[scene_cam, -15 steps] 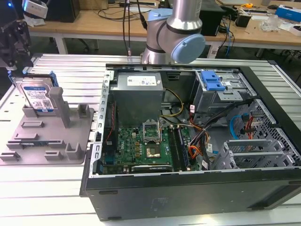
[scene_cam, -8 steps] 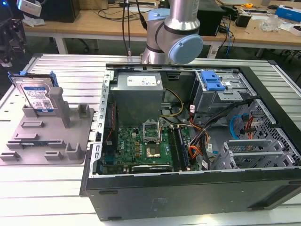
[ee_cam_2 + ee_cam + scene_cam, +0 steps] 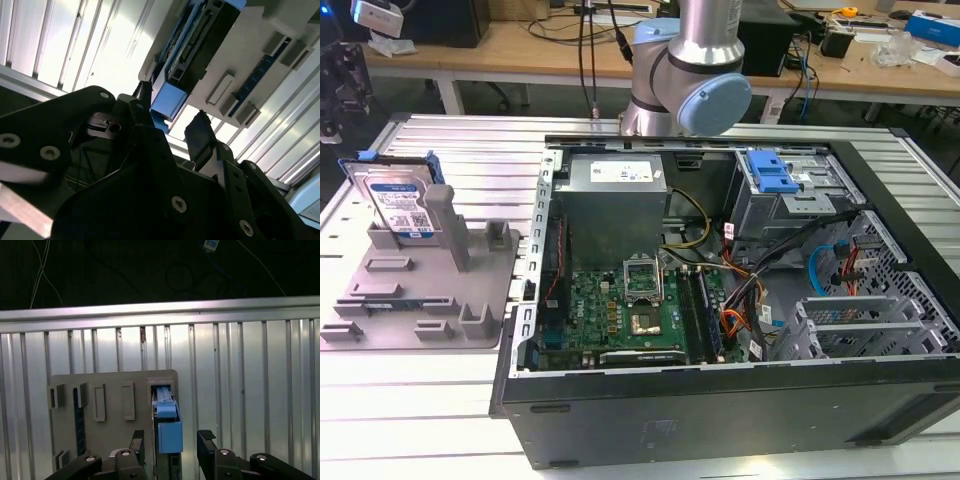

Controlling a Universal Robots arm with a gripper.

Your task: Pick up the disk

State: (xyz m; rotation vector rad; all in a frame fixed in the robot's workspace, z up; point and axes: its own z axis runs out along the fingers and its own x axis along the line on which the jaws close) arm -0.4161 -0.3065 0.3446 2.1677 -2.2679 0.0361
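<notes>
The disk (image 3: 400, 205) stands on edge in a slot of the grey fixture plate (image 3: 420, 300) at the exterior view's left. Its blue-and-white label faces forward and blue rails run along its sides. A grey post (image 3: 448, 225) rises just in front of it. In the first wrist view my gripper (image 3: 171, 436) is open. Its two black fingers stand apart on either side of the disk's blue-railed edge (image 3: 167, 422), short of it and not touching. The second wrist view shows the gripper (image 3: 172, 107) in front of the disk (image 3: 200, 40) and the plate (image 3: 250, 45).
An open computer case (image 3: 720, 300) with a motherboard, cables and a blue drive-bay latch (image 3: 770, 170) takes up the middle and right. The fixture lies on a slatted aluminium table (image 3: 450, 140). Work benches with clutter stand behind.
</notes>
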